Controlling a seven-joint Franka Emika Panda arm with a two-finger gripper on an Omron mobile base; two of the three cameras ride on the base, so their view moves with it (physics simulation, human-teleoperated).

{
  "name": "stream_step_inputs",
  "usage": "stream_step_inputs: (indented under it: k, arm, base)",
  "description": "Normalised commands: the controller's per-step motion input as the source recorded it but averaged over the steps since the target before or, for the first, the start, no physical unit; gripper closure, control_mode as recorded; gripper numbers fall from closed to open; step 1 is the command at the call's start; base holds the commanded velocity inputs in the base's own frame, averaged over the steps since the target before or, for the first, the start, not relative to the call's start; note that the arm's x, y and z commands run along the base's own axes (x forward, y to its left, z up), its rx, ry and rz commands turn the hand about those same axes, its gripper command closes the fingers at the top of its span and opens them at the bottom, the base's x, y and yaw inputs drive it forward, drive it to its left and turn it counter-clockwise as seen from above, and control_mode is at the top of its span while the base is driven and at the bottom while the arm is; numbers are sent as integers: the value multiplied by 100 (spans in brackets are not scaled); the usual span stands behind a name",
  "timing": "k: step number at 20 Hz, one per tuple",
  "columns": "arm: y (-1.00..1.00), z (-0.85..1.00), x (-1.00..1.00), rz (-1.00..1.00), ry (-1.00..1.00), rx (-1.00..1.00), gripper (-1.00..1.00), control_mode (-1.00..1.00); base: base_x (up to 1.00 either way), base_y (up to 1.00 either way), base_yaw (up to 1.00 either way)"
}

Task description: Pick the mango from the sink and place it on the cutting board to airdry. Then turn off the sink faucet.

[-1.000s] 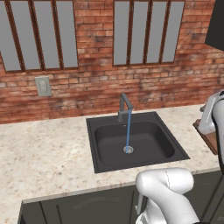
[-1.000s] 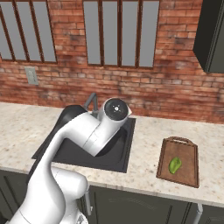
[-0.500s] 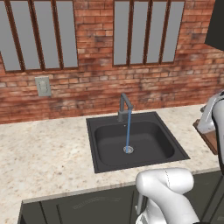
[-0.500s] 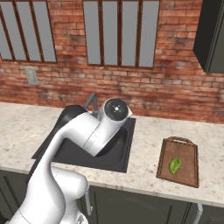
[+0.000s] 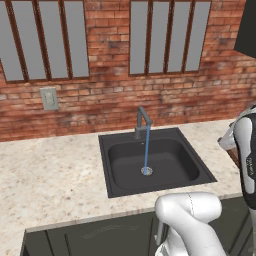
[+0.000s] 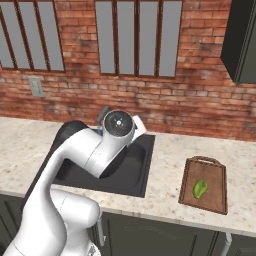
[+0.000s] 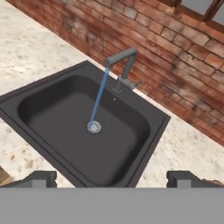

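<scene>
Now, step in hand: the mango (image 6: 200, 188) already lies on the cutting board (image 6: 216, 196), so you are left with shutting off the sink faucet (image 5: 141, 121).
Tabletop (image 5: 50, 175): pale speckled stone runs along the brick wall; nothing on it stands between you and the tap.
Sink (image 5: 114, 184): the dark basin holds no fruit, and its silver drain (image 5: 146, 171) sits mid-floor.
Water (image 5: 146, 150): a thin blue stream drops from the spout straight onto the drain, so the tap is plainly on.
Faucet: in the hand view it stands at the back rim, by the brick wall, with its bent spout (image 7: 119, 57) reaching over the basin and a small stub that looks like the lever (image 7: 135, 83) at its base.
Pincer (image 7: 112, 178): its two dark tips sit wide apart at the bottom of the hand view, holding nothing, above the near rim of the sink and well short of the tap.
Approach: carry the hand forward over the basin, high enough to clear the spout, and come at the base from the side away from the stream.
Contact: push the lever with one fingertip rather than pinching it; I judge it too small for a sure grip.
Check: watch the blue stream; when it stops, you are done.
Board: the mango rests near the middle, right of the sink; leave it alone.
</scene>
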Motion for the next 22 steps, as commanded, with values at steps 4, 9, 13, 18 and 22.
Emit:
stream_step_inputs:
  k: [4, 9, 13, 18, 22]
  arm:
    - [6, 0, 0, -8, 0, 4, -100, -100]
    - [3, 0, 0, 0, 0, 6, -100, -100]
    - [0, 0, 0, 9, -3, 5, -100, -100]
    - [1, 0, 0, 14, -5, 2, -100, -100]
    - [2, 0, 2, 17, -5, 2, -100, -100]
  base:
    - [0, 0, 0]
    - [0, 0, 0]
    - [0, 0, 0]
    - [0, 0, 0]
    - [0, 0, 0]
